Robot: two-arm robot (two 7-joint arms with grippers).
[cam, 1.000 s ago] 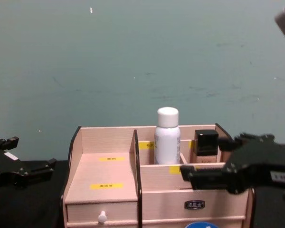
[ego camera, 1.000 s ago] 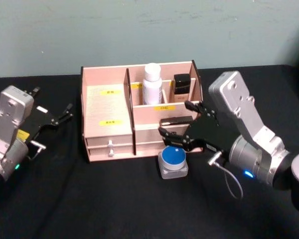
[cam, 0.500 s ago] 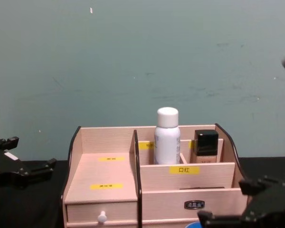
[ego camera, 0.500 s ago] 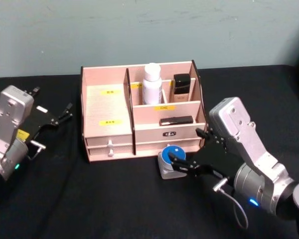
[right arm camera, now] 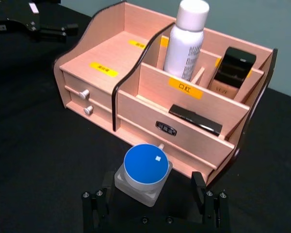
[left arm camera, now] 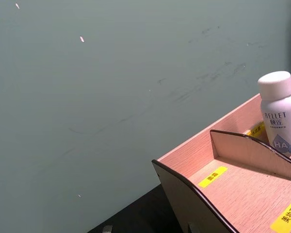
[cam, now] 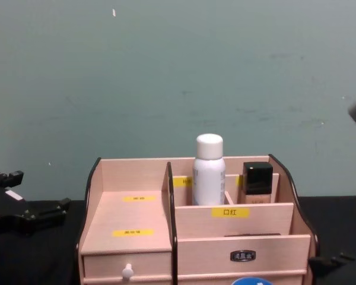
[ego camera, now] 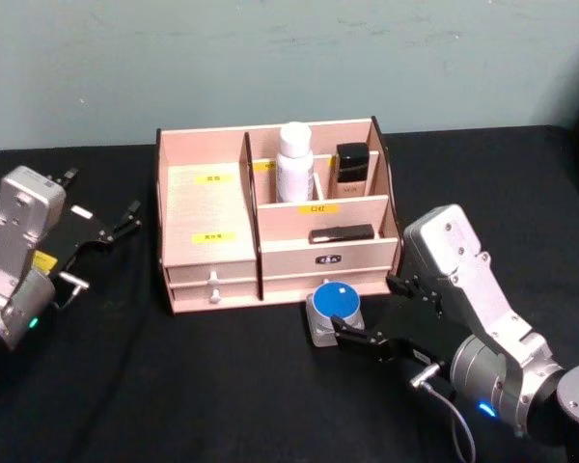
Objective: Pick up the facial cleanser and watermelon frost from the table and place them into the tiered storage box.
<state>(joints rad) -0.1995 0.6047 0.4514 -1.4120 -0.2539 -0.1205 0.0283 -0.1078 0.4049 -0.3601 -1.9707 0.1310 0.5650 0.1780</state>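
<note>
Two spread fingers of the right gripper are approaching the watermelon frost for a grasp; the left gripper is idling at left.

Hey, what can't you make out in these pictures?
Jar: chest view's bottom edge leaves just a sliver of blue lid.
Bottle: lower part hidden inside the organiser, head and chest views.
Drawers: closed, contents hidden.
Right gripper, open near the jar: cut off at chest view's corner.
</note>
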